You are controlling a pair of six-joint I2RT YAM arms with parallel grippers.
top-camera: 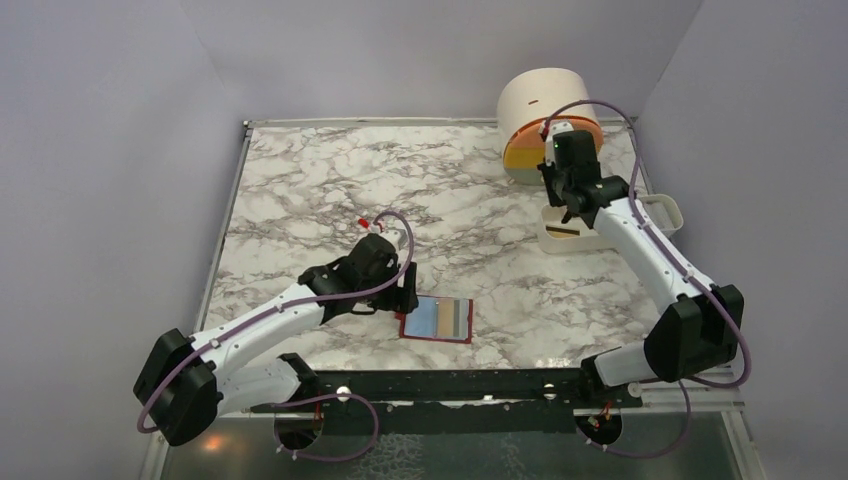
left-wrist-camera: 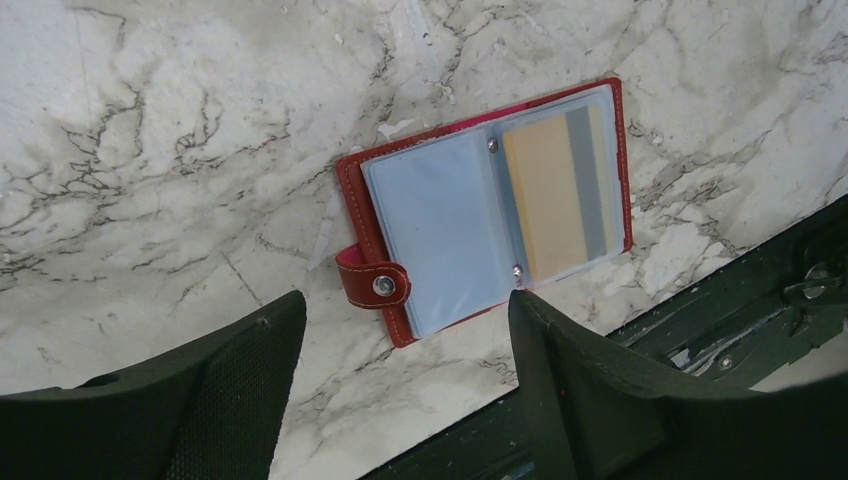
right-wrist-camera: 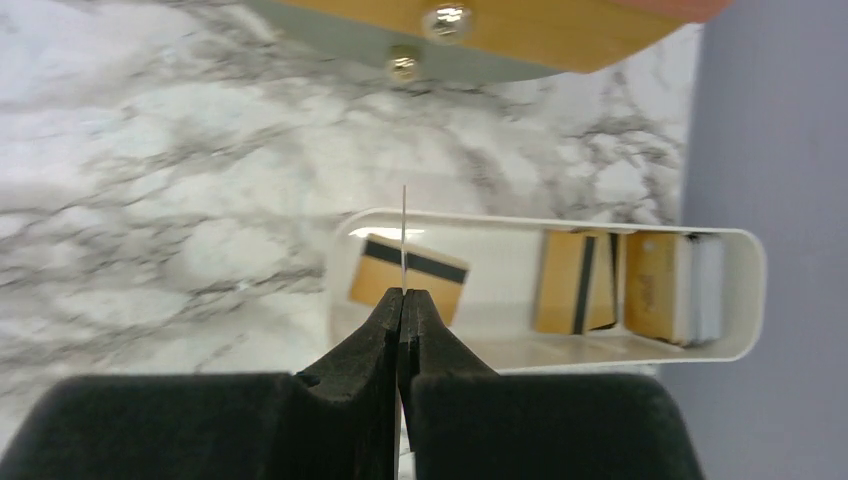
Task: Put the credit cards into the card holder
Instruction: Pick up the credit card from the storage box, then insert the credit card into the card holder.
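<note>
Two claws work well apart over the marble counter (top-camera: 330, 190). The left claw (left-wrist-camera: 405, 305) is released, its fingers (left-wrist-camera: 230, 400) spread with nothing between them, and it hangs over the left edge of the card holder (left-wrist-camera: 440, 230). The red holder lies open and flat near the front rail of the counter, with its snap tab (left-wrist-camera: 378, 285) pointing toward the claw. A tan card with a grey stripe (left-wrist-camera: 560, 195) sits in its right sleeve, and the left sleeve looks pale blue. The right claw (right-wrist-camera: 402, 300) is clenched on a thin card (right-wrist-camera: 403, 235), seen edge-on and upright above the white tray (right-wrist-camera: 740, 300) at the far right by the wall. More credit cards (right-wrist-camera: 575, 280) are in that tray: one striped tan card (right-wrist-camera: 375, 280) lies tilted at its left end, and the others stand toward the right end. The round cream drawer unit (top-camera: 545, 100) stands just behind the tray.
</note>
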